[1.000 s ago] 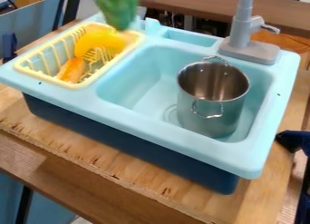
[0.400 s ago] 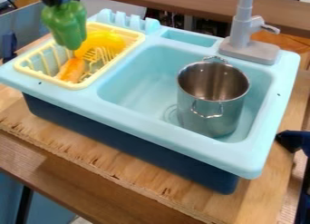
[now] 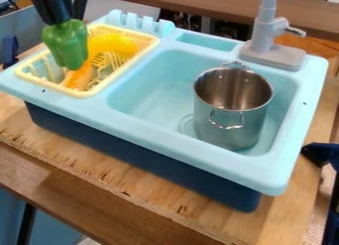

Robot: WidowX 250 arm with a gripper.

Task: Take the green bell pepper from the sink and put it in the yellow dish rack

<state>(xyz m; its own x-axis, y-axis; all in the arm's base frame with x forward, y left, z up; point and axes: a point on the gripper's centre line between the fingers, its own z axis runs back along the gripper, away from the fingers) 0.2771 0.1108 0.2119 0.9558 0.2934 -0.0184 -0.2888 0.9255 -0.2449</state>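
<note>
Hanging over the yellow rack was a green pepper.
The pepper was glossy, with rounded lobes, upright and broad at the top; whether it touched the orange piece behind it, I could not tell. The black gripper pinched its top between fingers drawn in on it, at the upper left. Nearest lay rough-edged, grained plywood, then the smooth plastic sink, pale blue over a navy base. A shiny, cylindrical metal pot with looped wire handles stood upright in the basin's right part. The slatted rack also held a curved yellow piece; a matte grey faucet rose at the sink's back.
</note>
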